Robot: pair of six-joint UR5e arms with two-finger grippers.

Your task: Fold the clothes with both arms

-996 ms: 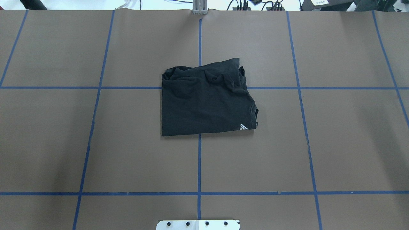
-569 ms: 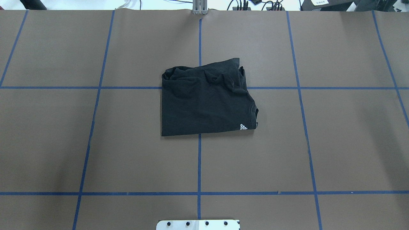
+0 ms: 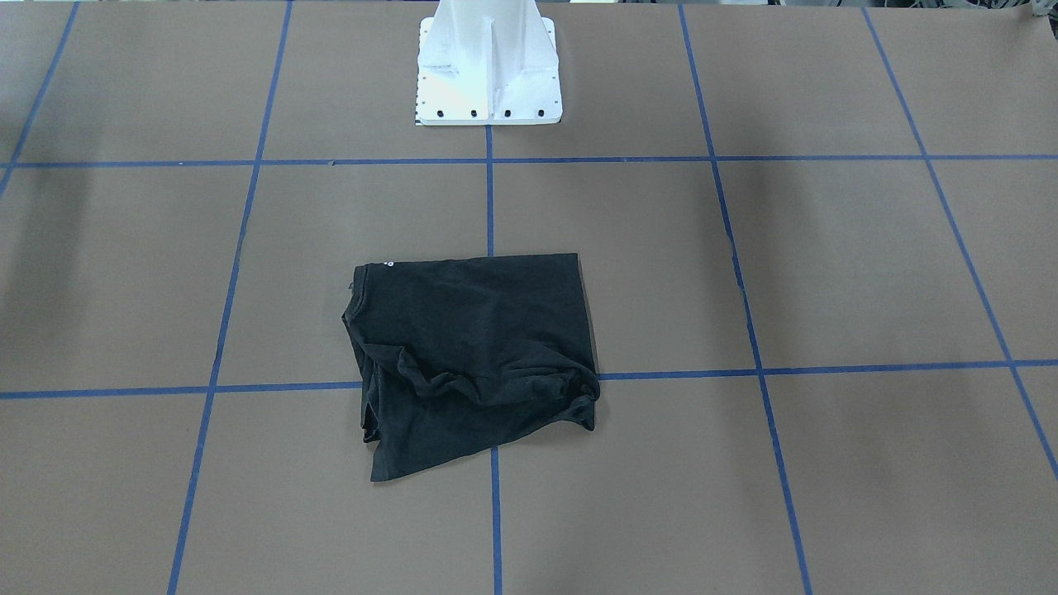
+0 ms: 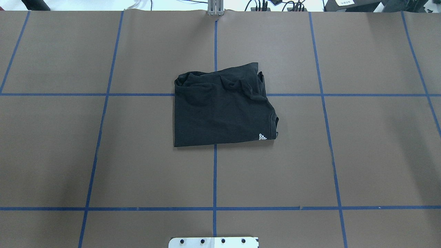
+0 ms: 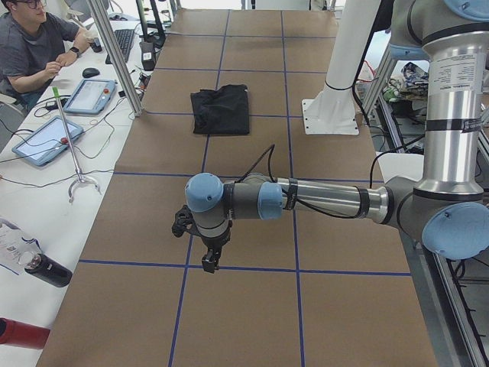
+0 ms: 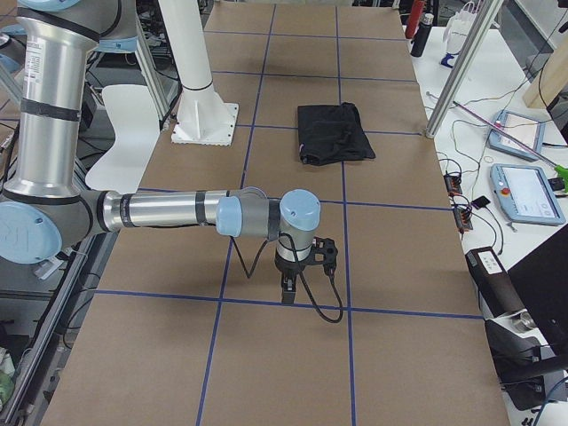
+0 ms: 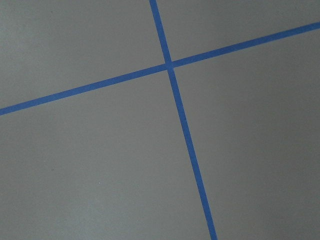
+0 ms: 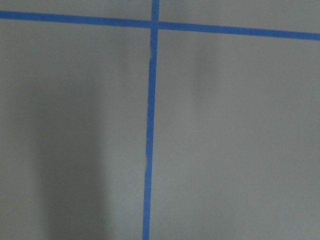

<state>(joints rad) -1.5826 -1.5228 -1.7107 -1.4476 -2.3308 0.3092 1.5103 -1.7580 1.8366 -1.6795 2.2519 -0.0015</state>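
While far from the T-shirt [image 4: 222, 106] — left pincer [image 5: 208, 263], right pincer [image 6: 287, 294] — gaps unclear.

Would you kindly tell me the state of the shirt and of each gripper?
T-shirt: folded, far edge rumpled, resting on the table, ungripped.
Left gripper: above the table, away from the T-shirt; open or shut unclear.
Right gripper: likewise above the table; open or shut unclear.

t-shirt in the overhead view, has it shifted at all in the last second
No. The black T-shirt lies where it did, its near edge crossing the central blue tape line at the same spot.
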